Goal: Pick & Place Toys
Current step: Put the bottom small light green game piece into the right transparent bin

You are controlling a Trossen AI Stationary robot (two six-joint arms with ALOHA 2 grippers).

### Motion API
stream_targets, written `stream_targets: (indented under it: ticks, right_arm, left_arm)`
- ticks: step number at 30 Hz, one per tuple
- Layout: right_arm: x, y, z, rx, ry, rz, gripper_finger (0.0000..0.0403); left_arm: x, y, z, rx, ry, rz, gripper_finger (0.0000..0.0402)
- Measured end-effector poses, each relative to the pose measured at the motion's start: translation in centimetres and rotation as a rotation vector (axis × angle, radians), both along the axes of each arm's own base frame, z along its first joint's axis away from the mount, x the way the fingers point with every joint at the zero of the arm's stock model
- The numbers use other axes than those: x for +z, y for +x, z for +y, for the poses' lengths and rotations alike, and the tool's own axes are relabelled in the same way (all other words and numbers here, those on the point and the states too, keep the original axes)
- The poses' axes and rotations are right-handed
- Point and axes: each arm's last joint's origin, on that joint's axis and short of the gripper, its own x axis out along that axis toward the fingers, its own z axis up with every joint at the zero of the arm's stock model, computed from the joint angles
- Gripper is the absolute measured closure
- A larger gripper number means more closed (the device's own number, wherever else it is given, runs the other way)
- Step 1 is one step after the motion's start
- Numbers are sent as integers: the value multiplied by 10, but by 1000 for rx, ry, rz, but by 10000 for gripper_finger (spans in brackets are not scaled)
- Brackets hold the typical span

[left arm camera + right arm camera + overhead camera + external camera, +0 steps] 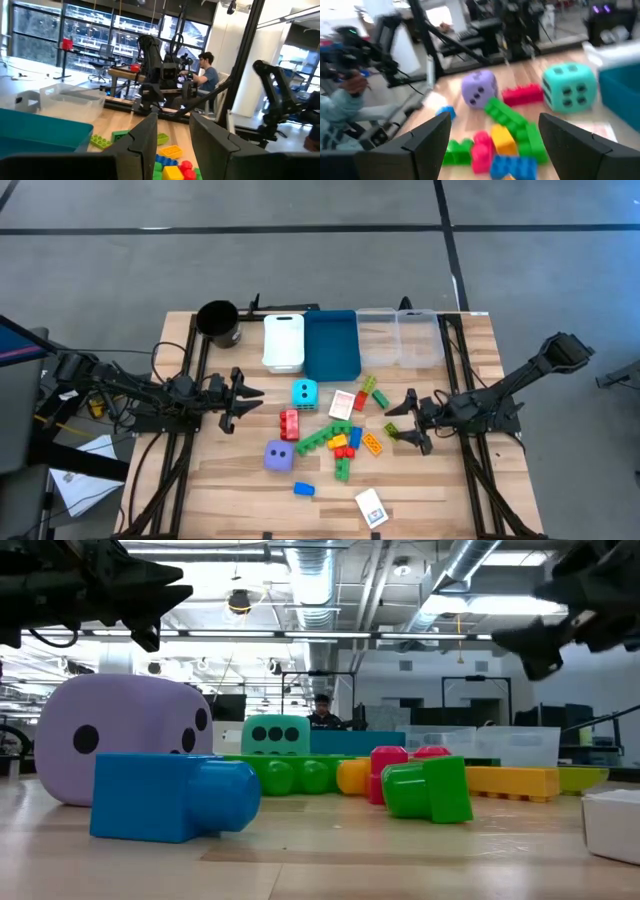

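Nothing is held yet, so the step in hand looks like the approach to a first pick. The table [230,480] carries a row of bins along its far edge: a blue bin [331,345], a white bin [283,342] and a clear bin [400,338], with a black cup [218,323] at the row's left end. The toys lie in a loose cluster between the two arms. The left gripper [254,402] hovers above the table at the left of the cluster, its fingers parted by a narrow gap and empty; the cyan die [304,393] sits just ahead of it, the red brick [289,424] slightly to its near side, and the purple die [279,456] nearer still. The right gripper [400,422] hovers on the opposite side with its jaws spread wide and empty; the orange brick [372,443] and a green brick [380,398] lie just ahead of its fingertips, and the tangle of green, yellow and blue bricks [342,442] lies beyond them. The next move probably calls for one gripper to drop over a single piece, close on it, and carry it toward a bin. The packed bricks may shift if nudged.
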Motion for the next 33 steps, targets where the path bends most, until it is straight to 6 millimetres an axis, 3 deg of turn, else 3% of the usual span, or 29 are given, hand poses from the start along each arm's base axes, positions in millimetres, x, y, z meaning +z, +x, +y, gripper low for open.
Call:
stream_targets:
  ticks: [7,18,25,33]
  right_arm:
    - [5,9,9,-79,-24,78,108]
    - [22,63,36,-68,-222,205,108]
    - [14,79,41,-252,-147,389,108]
    - [6,70,38,-538,83,572,108]
  left_arm:
    - [0,0,2,83,46,8,293]
    - [-1,0,2,84,0,10,293]
    - [-1,0,2,82,-7,17,293]
    - [-2,0,2,81,-5,20,293]
